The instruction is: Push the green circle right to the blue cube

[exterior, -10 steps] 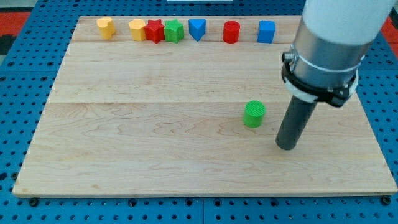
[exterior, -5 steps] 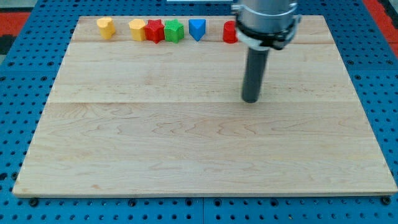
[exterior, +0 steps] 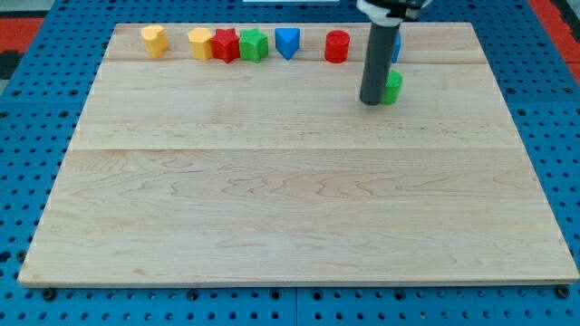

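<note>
My tip (exterior: 372, 101) is pressed against the green circle (exterior: 392, 87) from its 9 o'clock. No fingers here, just the rod. The circle sits just below the blue cube (exterior: 396, 47), at 1 o'clock on the bench (exterior: 272, 199). Closing stage: next, a short nudge toward 12.

My tip (exterior: 372, 102) stands upright near the view's top right, the rod vertical

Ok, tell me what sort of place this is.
Probably a robotics lab bench: a wooden board sits on a blue perforated mounting plate, small coloured blocks such as the green circle lie on it, and my tip is just left of that circle.
</note>
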You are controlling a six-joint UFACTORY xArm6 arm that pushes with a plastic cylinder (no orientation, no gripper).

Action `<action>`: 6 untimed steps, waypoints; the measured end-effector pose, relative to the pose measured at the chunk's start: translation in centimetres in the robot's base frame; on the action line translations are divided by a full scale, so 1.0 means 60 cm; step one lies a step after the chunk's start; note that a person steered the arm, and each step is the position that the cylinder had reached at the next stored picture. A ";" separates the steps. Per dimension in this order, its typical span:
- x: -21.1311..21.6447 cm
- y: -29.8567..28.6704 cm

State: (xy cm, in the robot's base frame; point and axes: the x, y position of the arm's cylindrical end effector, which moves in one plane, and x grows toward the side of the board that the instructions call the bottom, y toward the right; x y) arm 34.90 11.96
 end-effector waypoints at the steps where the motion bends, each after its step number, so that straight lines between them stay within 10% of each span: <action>1: -0.029 0.046; 6: -0.053 0.074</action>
State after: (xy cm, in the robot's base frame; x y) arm 31.73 16.41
